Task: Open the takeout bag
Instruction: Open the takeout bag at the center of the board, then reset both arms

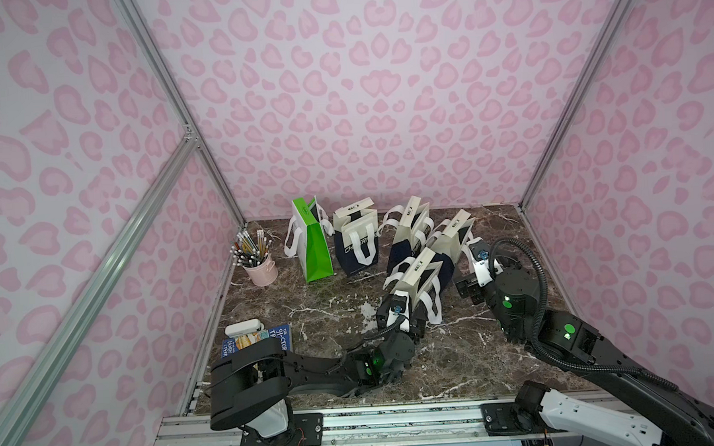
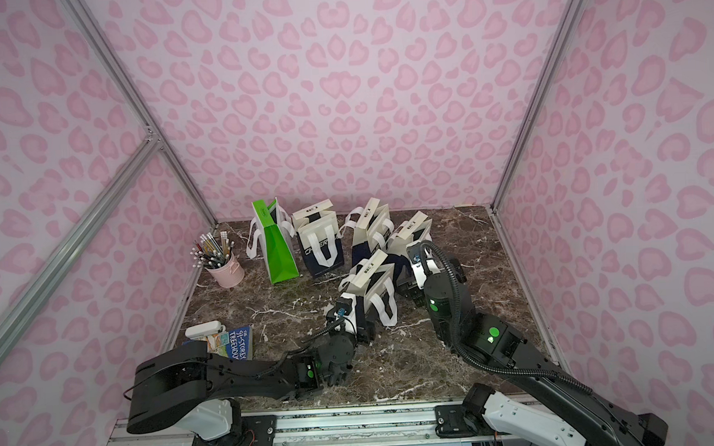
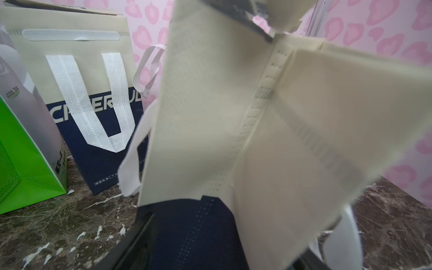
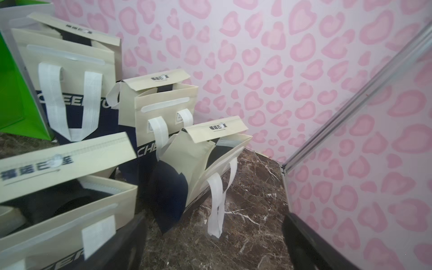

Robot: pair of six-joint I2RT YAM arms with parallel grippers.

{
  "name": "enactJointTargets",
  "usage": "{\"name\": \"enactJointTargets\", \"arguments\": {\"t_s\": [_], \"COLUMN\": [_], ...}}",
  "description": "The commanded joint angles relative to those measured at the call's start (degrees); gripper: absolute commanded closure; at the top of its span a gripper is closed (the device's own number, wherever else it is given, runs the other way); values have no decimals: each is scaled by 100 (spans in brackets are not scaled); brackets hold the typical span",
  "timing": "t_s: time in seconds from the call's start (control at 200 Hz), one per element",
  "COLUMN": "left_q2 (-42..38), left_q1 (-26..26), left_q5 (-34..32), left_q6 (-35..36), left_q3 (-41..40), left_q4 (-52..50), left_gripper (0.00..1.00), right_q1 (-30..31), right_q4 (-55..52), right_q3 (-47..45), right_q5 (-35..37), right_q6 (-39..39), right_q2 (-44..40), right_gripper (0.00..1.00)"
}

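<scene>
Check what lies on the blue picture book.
A white oblong object rests on the far edge of the blue picture book. The black left arm covers its near edge, hiding anything there.

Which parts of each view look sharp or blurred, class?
Both top views: evenly lit, table sharp throughout. Left wrist: near bag blurred, far bag sharp. Right wrist: near bag soft, wall crisp.
</scene>
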Motion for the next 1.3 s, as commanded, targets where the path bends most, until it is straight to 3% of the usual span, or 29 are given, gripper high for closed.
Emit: {"name": "enactJointTargets", "arguments": {"t_s": [0.0, 0.28, 0.41, 0.495, 0.63, 0.675, 0.765, 0.85, 0.995, 1.15, 1.295], "left_q2": [-493, -2564, -3625, -4056, -3542, -3096, -2465, -2352, -2830, -2903, -2965], "left_q1": [-2, 197, 458, 986, 2563, 2857, 3214, 3548, 3683, 3853, 4227], "left_q5": [590, 2987, 3328, 3754, 5865, 6256, 6420, 6058, 4158, 3131, 2611], "left_q6": [-231, 2, -153, -335, -591, -432, -350, -538, -464, -78, -36], "left_q3": [-181, -1043, -1339, -1453, -1138, -821, -239, -128, -469, -666, -1260], "left_q4": [-456, -1124, -1470, -1654, -2195, -2445, -2531, -2128, -1668, -1911, -1135], "left_gripper": [22, 21, 21, 16, 14, 16, 16, 16, 14, 13, 13], "right_q1": [-151, -829, -1409, -2264, -4050, -4325, -4572, -4801, -5256, -5434, -5476], "right_q4": [-281, -632, -220, -385, -582, -340, 303, 1065, 2044, 3338, 4714], "right_q3": [-9, -73, -415, -288, 129, 100, -79, -430, -970, -1757, -2543], "right_q5": [259, 227, 99, -485, -2182, -2285, -1986, -1977, -2623, -2980, -3457], "right_q6": [925, 1626, 1468, 1632, 2224, 2223, 2076, 1766, 1791, 1721, 1596], "right_q2": [-46, -89, -227, 76, 746, 779, 752, 736, 862, 963, 1231], "right_gripper": [6, 5, 5, 5, 4, 4, 4, 2, 1, 1, 1]}}
